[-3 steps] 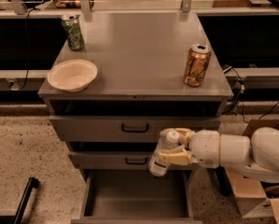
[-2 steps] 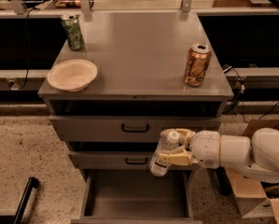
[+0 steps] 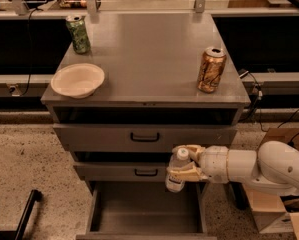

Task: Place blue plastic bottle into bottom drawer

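The blue plastic bottle (image 3: 177, 171), clear with a white cap, is held nearly upright in my gripper (image 3: 185, 164). The gripper's cream fingers (image 3: 188, 173) are shut around the bottle's middle. My white arm (image 3: 261, 168) reaches in from the right. The bottle hangs in front of the middle drawer, just above the right part of the open bottom drawer (image 3: 145, 210), whose plain grey inside shows nothing in it.
On the grey cabinet top (image 3: 144, 59) stand a green can (image 3: 78, 33) at the back left, a white bowl (image 3: 77, 80) at the front left and a gold-brown can (image 3: 211, 69) at the right. Two upper drawers with dark handles (image 3: 145, 137) are shut. A cardboard box (image 3: 276, 204) sits behind my arm.
The bottle and gripper have shifted very slightly down and left; otherwise nothing has moved.
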`<action>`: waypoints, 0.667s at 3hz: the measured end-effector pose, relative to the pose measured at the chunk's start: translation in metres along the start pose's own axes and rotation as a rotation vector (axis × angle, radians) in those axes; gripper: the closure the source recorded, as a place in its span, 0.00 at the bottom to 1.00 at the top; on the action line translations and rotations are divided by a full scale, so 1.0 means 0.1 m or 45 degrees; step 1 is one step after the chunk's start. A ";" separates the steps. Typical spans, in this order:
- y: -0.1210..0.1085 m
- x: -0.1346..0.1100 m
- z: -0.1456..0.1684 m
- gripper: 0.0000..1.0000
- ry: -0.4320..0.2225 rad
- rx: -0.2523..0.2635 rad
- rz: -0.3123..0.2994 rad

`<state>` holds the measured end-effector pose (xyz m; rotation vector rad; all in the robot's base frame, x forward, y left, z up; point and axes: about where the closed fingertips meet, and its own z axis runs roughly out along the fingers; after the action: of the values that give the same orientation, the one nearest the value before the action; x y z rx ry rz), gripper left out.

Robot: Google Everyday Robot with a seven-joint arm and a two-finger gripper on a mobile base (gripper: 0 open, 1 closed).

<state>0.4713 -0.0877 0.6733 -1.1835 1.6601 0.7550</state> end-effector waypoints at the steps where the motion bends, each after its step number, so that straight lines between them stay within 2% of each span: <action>1: -0.09 0.38 -0.07 1.00 -0.050 0.038 -0.029; 2: -0.12 1.01 -0.16 1.00 -0.185 0.058 -0.057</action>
<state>0.4670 -0.1426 0.5865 -1.1043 1.5185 0.7533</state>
